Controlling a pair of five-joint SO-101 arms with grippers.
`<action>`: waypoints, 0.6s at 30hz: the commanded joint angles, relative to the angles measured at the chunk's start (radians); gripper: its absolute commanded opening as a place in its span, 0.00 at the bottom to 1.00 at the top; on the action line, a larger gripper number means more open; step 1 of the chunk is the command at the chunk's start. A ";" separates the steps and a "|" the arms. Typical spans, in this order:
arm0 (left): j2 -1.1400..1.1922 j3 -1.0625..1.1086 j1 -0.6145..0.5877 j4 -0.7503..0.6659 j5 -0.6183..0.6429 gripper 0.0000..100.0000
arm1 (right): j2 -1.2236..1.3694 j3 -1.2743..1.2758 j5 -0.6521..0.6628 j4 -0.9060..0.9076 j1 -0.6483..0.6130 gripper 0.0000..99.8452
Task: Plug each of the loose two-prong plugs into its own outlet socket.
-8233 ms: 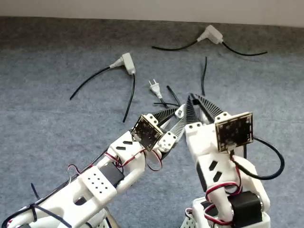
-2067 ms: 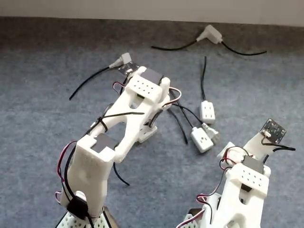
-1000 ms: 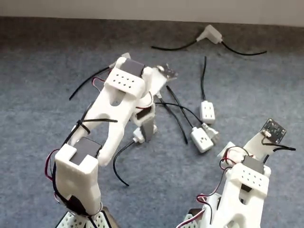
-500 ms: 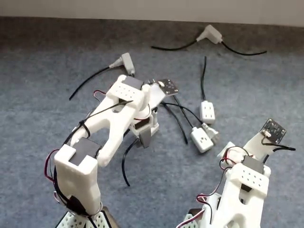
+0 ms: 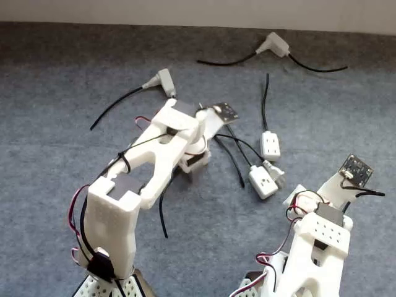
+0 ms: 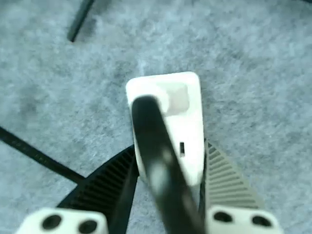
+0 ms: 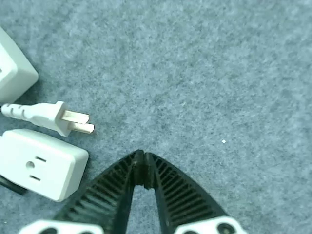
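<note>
My left gripper (image 6: 168, 151) is closing on a white socket block (image 6: 168, 117) with a black cord (image 6: 156, 161), just above the grey carpet. In the high view this gripper (image 5: 190, 162) sits mid-table under its arm, and the cord (image 5: 162, 213) trails toward the near side. To its right lie two white outlet sockets (image 5: 270, 145) (image 5: 262, 180) with a loose two-prong plug (image 5: 274, 168) between them. My right gripper (image 7: 145, 161) is shut and empty over bare carpet, close to the plug (image 7: 53, 119) and one socket (image 7: 41, 163).
Two white angled adapters on black cords lie at the back, one at the left (image 5: 163, 80) and one at the right (image 5: 275, 44). A corner of the other socket (image 7: 12, 73) shows beside the plug. The right arm's body (image 5: 318, 247) stands at the near right.
The left arm has come lower and shifted left and slightly nearer, closing on the white block with its cord trailing. The right arm has moved lower and to the right.
</note>
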 commanded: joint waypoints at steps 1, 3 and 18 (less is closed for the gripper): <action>-0.010 -0.219 -0.001 0.114 0.011 0.13 | -0.021 -0.008 -0.011 -0.016 0.010 0.01; -0.008 -0.326 -0.001 0.164 0.011 0.13 | -0.021 -0.008 -0.011 -0.016 0.010 0.01; 0.163 -0.707 -0.082 -0.140 0.012 0.13 | -0.021 -0.007 -0.011 -0.016 0.010 0.01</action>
